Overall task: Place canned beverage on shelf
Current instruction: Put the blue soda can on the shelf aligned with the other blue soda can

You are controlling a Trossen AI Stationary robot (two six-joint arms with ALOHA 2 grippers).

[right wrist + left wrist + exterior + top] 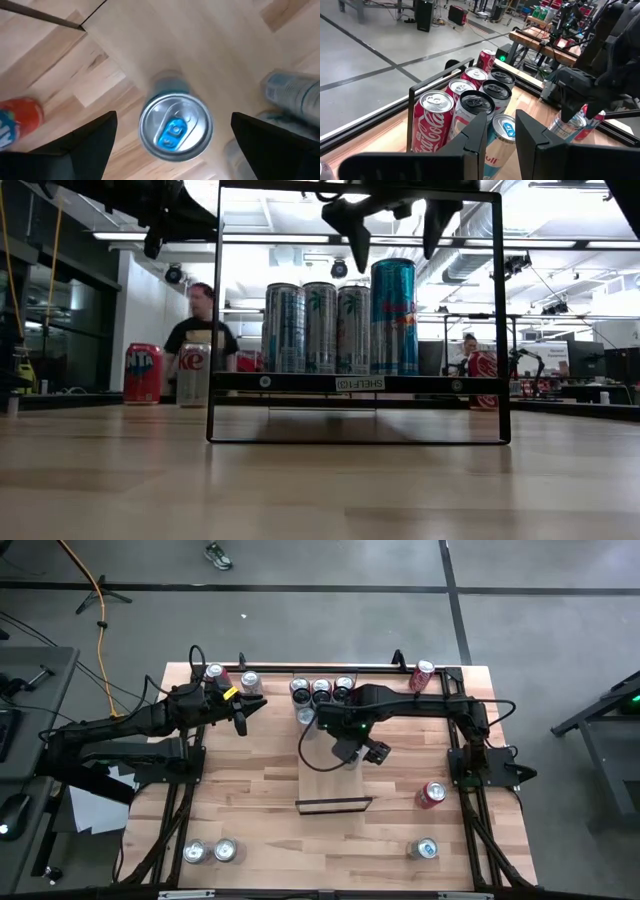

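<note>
The shelf is a pale board with black end rails, lying mid-table. Three red cans stand in a row at its far end, with three black-topped silver cans and another can before them. In front of them on the board stands a taller teal can with a blue tab. My right gripper hangs straight above this can, pointing down. It is open wide, with one finger on each side of the can's top, clear of it. The arm hides the can in the high view. My left gripper waits at the far left, its fingers a narrow gap apart and holding nothing.
Loose cans stand on the table: a red one and a silver one at the near right, two at the near left, others near my left gripper, one at the far right. People show beyond the table.
</note>
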